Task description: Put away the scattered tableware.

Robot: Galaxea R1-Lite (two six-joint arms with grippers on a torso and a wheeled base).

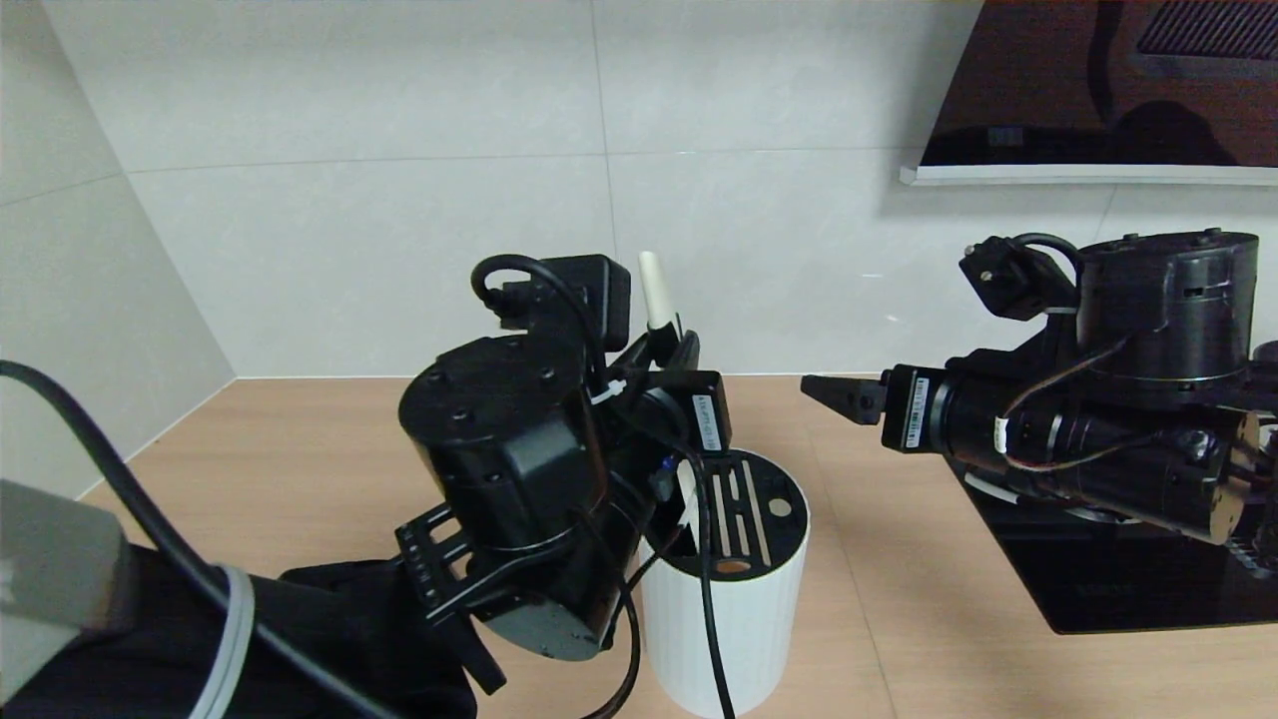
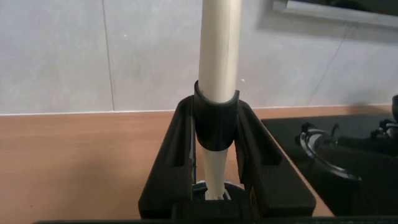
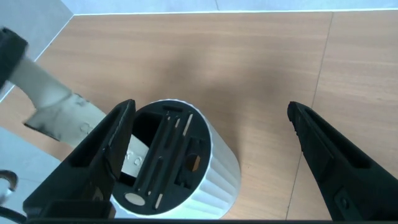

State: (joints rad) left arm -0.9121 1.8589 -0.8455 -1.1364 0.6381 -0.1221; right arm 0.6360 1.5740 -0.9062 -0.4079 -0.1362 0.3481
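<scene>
L gripper [image 2: 216, 127] clenched on knife [image 2: 219, 43] at mid-handle; blade hangs below it, tip at holder [image 1: 744, 609] top opening. R gripper [image 3: 210, 107] spread wide, empty, holder just beneath. Knife prob. light, stiff, sharp-edged, handle smooth and may slip. Take hold mid-handle, never on blade.

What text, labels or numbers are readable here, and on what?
No text is legible.
Left-wrist white sticker: dark print, too small to read.
Right-wrist white sticker: dark print, too small to read.
Cream-handled steel knife: faint marks on the blade, too blurred to read.
</scene>
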